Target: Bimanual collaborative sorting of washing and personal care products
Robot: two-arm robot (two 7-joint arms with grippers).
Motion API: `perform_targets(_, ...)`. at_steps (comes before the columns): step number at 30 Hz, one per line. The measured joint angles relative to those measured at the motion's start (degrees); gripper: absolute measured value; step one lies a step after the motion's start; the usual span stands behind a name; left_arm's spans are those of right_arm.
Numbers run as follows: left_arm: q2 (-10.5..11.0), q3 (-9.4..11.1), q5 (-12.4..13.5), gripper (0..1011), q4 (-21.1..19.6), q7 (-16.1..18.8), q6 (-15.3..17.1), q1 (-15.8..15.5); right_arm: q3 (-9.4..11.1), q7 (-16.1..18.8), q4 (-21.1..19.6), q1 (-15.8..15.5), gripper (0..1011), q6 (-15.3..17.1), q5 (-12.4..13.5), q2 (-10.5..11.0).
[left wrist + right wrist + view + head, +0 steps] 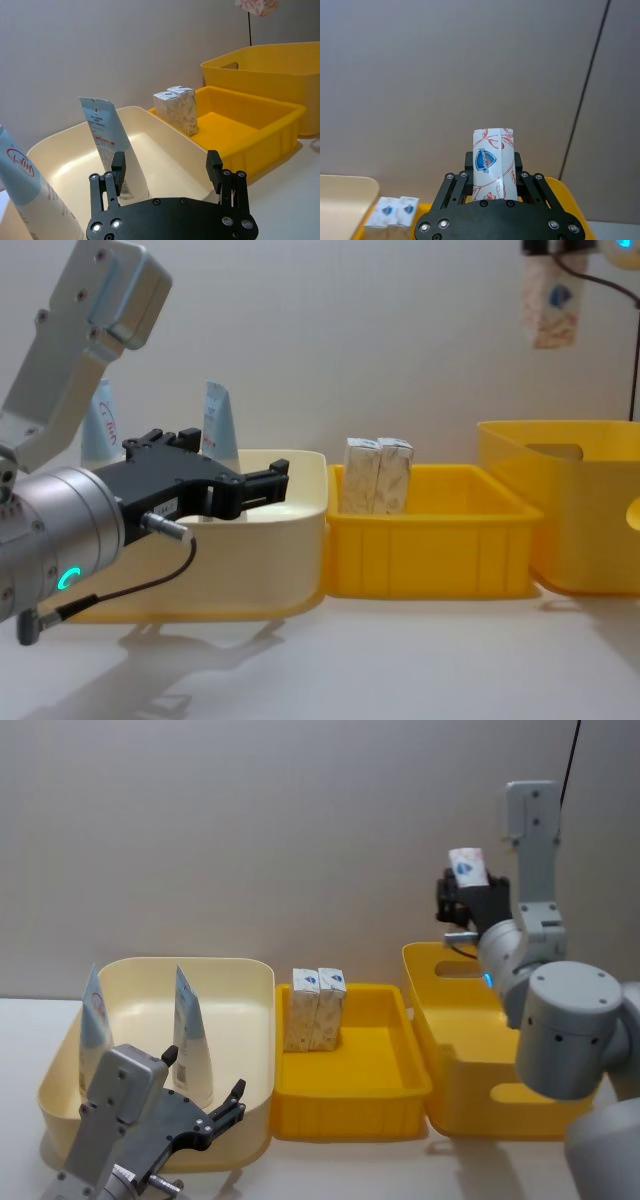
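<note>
A white carton (492, 165) with reddish print is clamped between the fingers of the right hand (468, 888), which is raised high above the tall yellow tub (470, 1070) at the right. Two more cartons (313, 1010) are stood upright, touching each other, in the shallow yellow tray (390, 1115) (the middle container). The left hand (166, 167) is held wide open and empty at the near rim of the cream tub (250, 970), in which two pale blue tubes (192, 1035) are stood upright.
</note>
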Motion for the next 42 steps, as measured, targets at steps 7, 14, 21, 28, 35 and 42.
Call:
perform_targets(7,0.0,0.0,0.0,1003,0.0,0.0,0.0,0.0,1.6,-2.0,2.7,0.5,391,0.2,-1.6,1.2)
perform_targets(14,0.0,0.0,0.0,1003,0.0,0.0,0.0,0.0,2.9,-3.4,6.0,1.3,391,1.7,-2.6,1.5)
perform_targets(21,0.0,0.0,0.0,1003,0.0,0.0,0.0,0.0,4.0,-4.5,9.5,2.1,391,3.2,-3.2,1.5)
perform_targets(28,0.0,0.0,0.0,1003,0.0,0.0,0.0,0.0,4.5,-5.0,11.1,2.5,469,3.7,-3.5,1.4)
perform_targets(35,0.0,0.0,0.0,1003,0.0,0.0,0.0,0.0,4.9,-5.3,12.2,2.8,676,4.2,-3.7,1.4)
perform_targets(42,0.0,0.0,0.0,1003,0.0,0.0,0.0,0.0,5.0,-5.6,12.8,2.9,890,4.4,-3.8,1.3)
